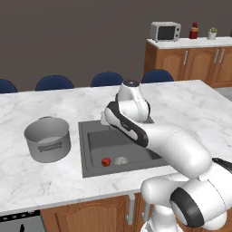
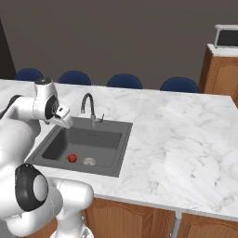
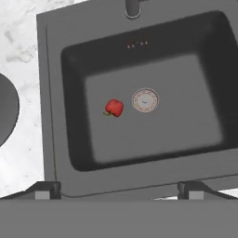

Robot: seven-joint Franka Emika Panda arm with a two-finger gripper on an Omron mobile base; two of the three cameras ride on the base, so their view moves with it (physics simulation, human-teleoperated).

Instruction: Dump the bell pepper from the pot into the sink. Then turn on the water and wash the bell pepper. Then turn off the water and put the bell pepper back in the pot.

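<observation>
Bell pepper (image 3: 114, 107) lying on the floor of the sink (image 3: 56, 93), just beside the drain (image 3: 145, 100); the dumping step appears complete. No water runs from the faucet (image 2: 88, 105), so washing and the return seem to remain. Pot (image 1: 47, 138) upright on the counter (image 1: 190, 108), apparently empty. Gripper (image 3: 119, 191) above the basin, jaws wide apart, holding nothing.
</observation>
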